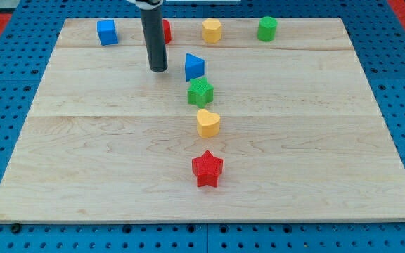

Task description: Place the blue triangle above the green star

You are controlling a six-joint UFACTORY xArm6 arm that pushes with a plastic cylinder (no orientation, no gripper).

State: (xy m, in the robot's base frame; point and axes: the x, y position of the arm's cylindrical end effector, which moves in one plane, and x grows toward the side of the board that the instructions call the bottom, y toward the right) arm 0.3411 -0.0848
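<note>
The blue triangle [194, 67] is seen just above the green star [200, 91], toward the top edge of the wooden board [83, 154], near the middle; the two blocks look almost touching, and the triangle sits a tiny bit toward the left edge; so the job looks nearly done or done

My tip [158, 69] is found just to the left of the blue triangle, with a small gap between them; nothing is held by it, because it is only a plain dark rod with no jaws to open or close

A few things could go wrong from here; if the triangle is pushed too hard from the left, it could be slid past the star toward the right edge; if the tip is moved down toward the bottom edge, the green star could be bumped into the yellow heart [208, 122] below it

The blue triangle is seen as a small bright blue wedge with a pointed top; it is small and light, so it could be turned by a push that is off its middle
</note>
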